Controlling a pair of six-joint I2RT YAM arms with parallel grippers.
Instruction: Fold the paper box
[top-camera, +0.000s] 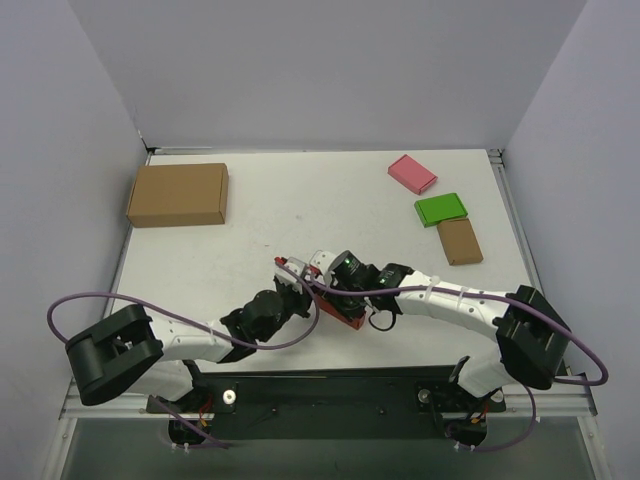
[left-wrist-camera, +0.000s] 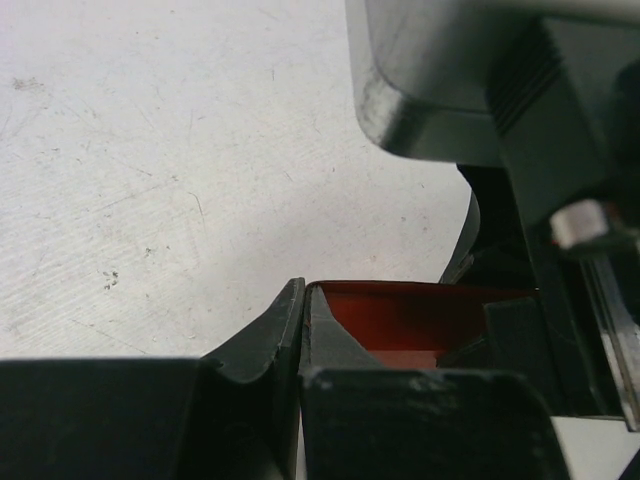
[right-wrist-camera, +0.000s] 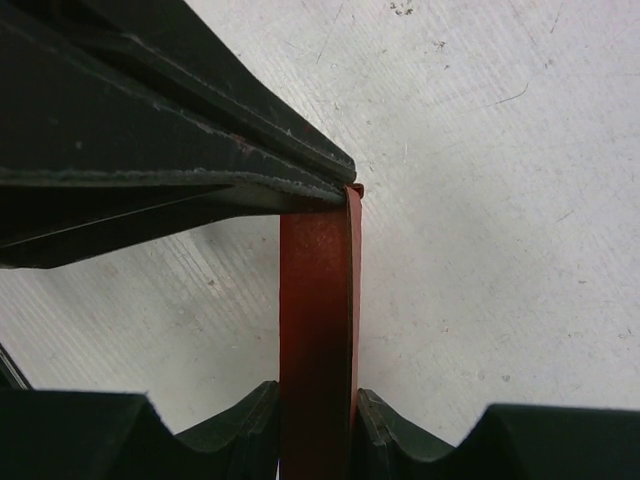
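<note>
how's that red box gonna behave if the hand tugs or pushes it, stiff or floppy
Probably floppy: edge-on, the red box is a shallow shell of thin card between the right hand's fingers. Likely light for its size, being hollow, as the left wrist view shows. It may crease rather than slide if pushed.

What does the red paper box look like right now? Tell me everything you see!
The paper box is bright red thin card, small, only partly folded. It is over the near middle of the table. The right gripper pinches the shallow box, and the left gripper pinches the box's far end.
</note>
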